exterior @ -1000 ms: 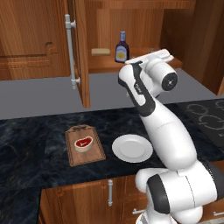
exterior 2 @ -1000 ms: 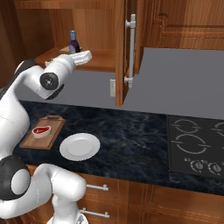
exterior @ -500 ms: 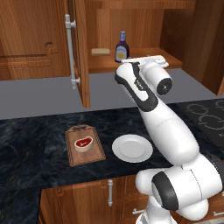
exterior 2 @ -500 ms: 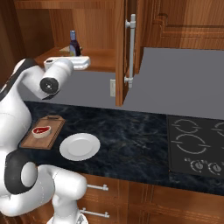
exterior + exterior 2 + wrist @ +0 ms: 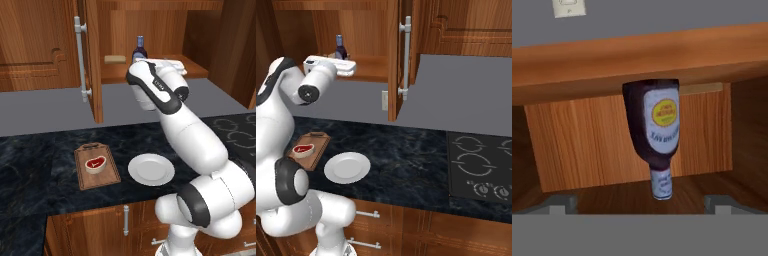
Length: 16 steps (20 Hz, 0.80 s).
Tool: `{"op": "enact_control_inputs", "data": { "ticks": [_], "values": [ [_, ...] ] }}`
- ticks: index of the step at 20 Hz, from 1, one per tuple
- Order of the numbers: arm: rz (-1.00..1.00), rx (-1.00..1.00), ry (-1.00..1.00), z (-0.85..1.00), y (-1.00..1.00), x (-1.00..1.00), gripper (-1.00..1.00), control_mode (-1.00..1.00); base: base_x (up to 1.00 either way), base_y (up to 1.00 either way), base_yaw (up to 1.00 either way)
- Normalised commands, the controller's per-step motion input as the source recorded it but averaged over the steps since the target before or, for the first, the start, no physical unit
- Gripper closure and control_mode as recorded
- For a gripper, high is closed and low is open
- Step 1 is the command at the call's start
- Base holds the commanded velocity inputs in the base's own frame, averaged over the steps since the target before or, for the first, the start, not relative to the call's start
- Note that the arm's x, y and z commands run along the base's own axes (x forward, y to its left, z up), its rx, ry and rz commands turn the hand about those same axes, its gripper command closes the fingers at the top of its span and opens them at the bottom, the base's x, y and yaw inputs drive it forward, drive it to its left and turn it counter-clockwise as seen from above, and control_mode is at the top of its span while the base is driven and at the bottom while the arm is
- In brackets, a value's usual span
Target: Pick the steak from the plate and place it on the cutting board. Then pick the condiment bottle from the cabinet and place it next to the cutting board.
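A: Where does the claw (image 5: 634, 207) stand right now?

B: Raised to shelf height at the mouth of the cabinet (image 5: 165, 30), pointing in. Its jaws are spread as wide as they go and hold nothing. In the hand view the two tips sit low at either side, with the condiment bottle (image 5: 655, 130) straight ahead between them, a little way off. The hand is rolled over, so the bottle looks upside down there.

A: And the rest of the job?

B: The steak (image 5: 95, 163) already lies on the cutting board (image 5: 96, 166), well below the claw and off to its left on the dark counter (image 5: 40, 165). The plate (image 5: 151, 169) sits bare just beside the board. So I judge the first half done and the reach for the bottle under way.

A: What could spoil it from here?

B: Mostly the approach. The bottle is tall and narrow, standing on the shelf (image 5: 368, 70). If the claw pushes in off-centre, one finger could strike the body and topple it or shove it toward the back wall. Closing too high, on the neck or cap, would give a thin grip that might slip as it comes out.

A: Anything nearby to mind?

B: A flat tan block (image 5: 115, 59) rests on the shelf, beside the bottle on the claw's left. The open cabinet door (image 5: 92, 55) also hangs to that side; a wide swing down toward the board could clip it.
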Motion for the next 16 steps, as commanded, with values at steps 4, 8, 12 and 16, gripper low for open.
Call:
{"op": "enact_control_inputs", "data": {
  "ticks": [4,8,12,16],
  "values": [
    [-0.05,0.07,0.01,0.37,0.08,0.00,-1.00,-1.00,0.00,0.00,0.00],
    [-0.05,0.05,0.02,0.23,0.10,0.04,-1.00,-1.00,0.00,0.00,0.00],
    [-0.05,0.03,0.02,0.12,0.14,0.07,-1.00,-1.00,0.00,0.00,0.00],
    [-0.06,0.02,0.02,0.10,0.15,0.05,-1.00,-1.00,0.00,0.00,0.00]
  ]
}}
